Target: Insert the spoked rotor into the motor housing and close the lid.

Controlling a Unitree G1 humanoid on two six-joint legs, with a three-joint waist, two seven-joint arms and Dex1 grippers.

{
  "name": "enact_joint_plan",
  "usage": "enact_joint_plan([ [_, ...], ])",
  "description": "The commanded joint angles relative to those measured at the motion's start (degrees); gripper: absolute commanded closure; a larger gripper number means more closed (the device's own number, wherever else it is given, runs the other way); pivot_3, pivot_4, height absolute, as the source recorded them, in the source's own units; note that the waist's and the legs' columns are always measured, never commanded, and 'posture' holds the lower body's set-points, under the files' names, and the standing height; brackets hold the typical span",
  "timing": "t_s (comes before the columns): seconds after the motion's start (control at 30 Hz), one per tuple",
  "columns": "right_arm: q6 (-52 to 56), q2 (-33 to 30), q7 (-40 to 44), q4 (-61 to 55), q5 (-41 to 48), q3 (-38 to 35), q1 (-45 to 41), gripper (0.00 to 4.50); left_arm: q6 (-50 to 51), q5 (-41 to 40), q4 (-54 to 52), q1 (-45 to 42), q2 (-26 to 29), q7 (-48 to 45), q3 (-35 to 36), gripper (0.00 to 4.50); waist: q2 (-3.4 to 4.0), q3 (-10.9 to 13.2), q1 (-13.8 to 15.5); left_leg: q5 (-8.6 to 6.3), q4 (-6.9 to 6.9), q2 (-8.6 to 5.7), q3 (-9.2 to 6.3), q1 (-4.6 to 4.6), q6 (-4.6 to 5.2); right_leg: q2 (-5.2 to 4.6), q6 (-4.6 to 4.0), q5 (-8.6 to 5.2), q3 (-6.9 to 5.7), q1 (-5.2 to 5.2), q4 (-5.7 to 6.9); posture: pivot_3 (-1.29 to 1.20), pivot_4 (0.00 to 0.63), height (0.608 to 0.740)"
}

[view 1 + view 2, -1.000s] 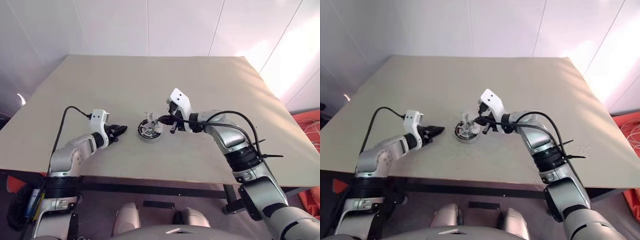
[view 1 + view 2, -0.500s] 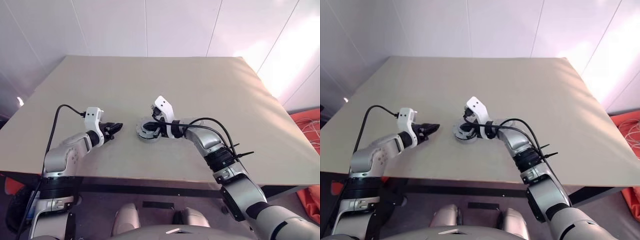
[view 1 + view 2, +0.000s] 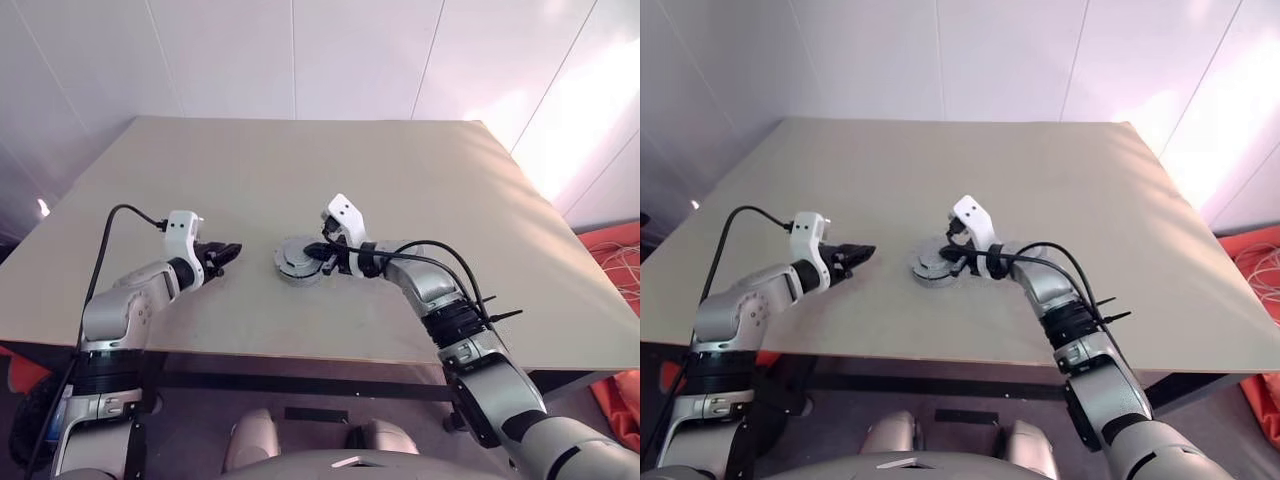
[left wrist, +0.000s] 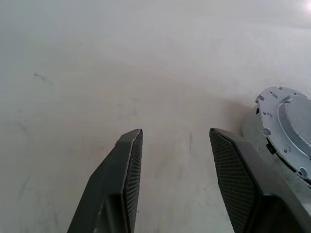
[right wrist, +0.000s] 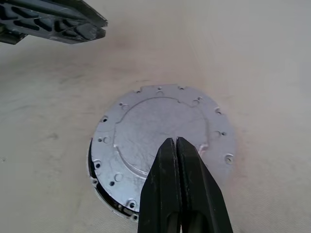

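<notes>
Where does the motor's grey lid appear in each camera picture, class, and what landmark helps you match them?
Left eye view: lid at table centre.
Right eye view: centre.
Left wrist view: right edge.
Right wrist view: centre.
Shared landmark: the shut right gripper at the lid.

Beige table [image 3: 420, 170] before white panelled wall [image 3: 300, 55].

No text, label, brand, number or sign can be read anywhere: the lid [image 5: 160, 141] shows bare grey metal with small holes, and the counter [image 3: 420, 190] is plain.
</notes>
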Motion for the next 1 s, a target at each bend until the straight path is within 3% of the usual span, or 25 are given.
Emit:
enact_joint_plan([
  [0.03,-0.4,0.8,-0.6,-1.1,2.9,-3.6,1.3,4.48,-2.1,-0.1,0.8,-2.5,1.1,-0.1,1.8,2.18,0.0,0.0,0.0,0.0,-0.02,0.0,0.0,-0.01,0.0,0.0,0.0,0.0,0.0,-0.02,0.0,0.0,0.0,0.74],
  [0.2,-2.4,2.7,1.7,-2.9,8.2,-8.5,-0.2,4.48,-3.9,1.0,3.4,-3.9,1.0,-0.1,0.8,2.18,0.0,0.0,0.0,0.01,-0.08,0.0,0.01,-0.52,0.0,0.0,-0.05,0.05,-0.01,-0.52,0.07,0.0,0.0,0.74],
  [0.23,-4.5,2.3,2.4,-3.4,7.4,-7.6,0.3,4.48,-4.1,1.1,3.7,-4.1,1.0,-0.1,0.6,2.18,0.0,0.0,0.0,0.0,-0.08,0.0,0.0,-0.66,0.01,0.0,-0.16,0.11,-0.01,-0.66,0.12,0.0,0.0,0.74],
  [0.33,-18.5,-1.3,4.9,-2.5,-1.2,-0.3,3.2,3.93,-4.4,1.2,4.3,-4.3,0.7,-0.4,0.2,2.18,-0.01,0.0,0.1,0.06,-0.12,-0.01,0.01,-1.05,-0.09,0.01,-0.44,0.23,-0.03,-1.07,0.15,0.0,0.0,0.74],
  [0.53,-26.8,-1.0,6.9,0.5,-1.2,0.3,5.0,2.0,-4.6,0.9,5.4,-4.7,0.2,-0.6,0.1,2.18,-0.02,0.0,0.0,-0.01,-0.09,-0.06,0.02,-1.61,0.02,0.0,-0.42,0.21,-0.01,-1.55,0.1,0.0,0.0,0.74],
  [0.7,-29.2,-0.4,6.6,2.4,-1.1,-0.3,4.4,0.22,-4.7,0.8,5.8,-4.2,-0.3,-0.8,0.2,2.18,-0.02,0.0,0.0,-0.05,-0.06,-0.02,0.02,-1.48,0.08,0.0,-0.42,0.21,-0.01,-1.5,0.19,0.0,0.0,0.74],
  [0.73,-29.3,-0.3,6.6,2.5,-1.0,-0.4,4.2,0.07,-4.7,0.8,5.8,-4.2,-0.4,-0.9,0.1,2.18,-0.02,0.0,0.0,-0.04,-0.06,-0.02,0.02,-1.44,0.08,0.0,-0.42,0.21,-0.01,-1.48,0.21,0.0,0.0,0.74],
  [1.0,-29.7,0.8,5.1,4.9,-2.4,0.0,2.0,0.07,-5.0,1.2,6.2,-4.5,-0.8,-0.8,0.0,2.18,-0.02,0.0,0.0,-0.04,-0.06,-0.02,0.02,-1.45,0.09,0.0,-0.43,0.22,-0.01,-1.48,0.22,0.0,0.0,0.74],
])
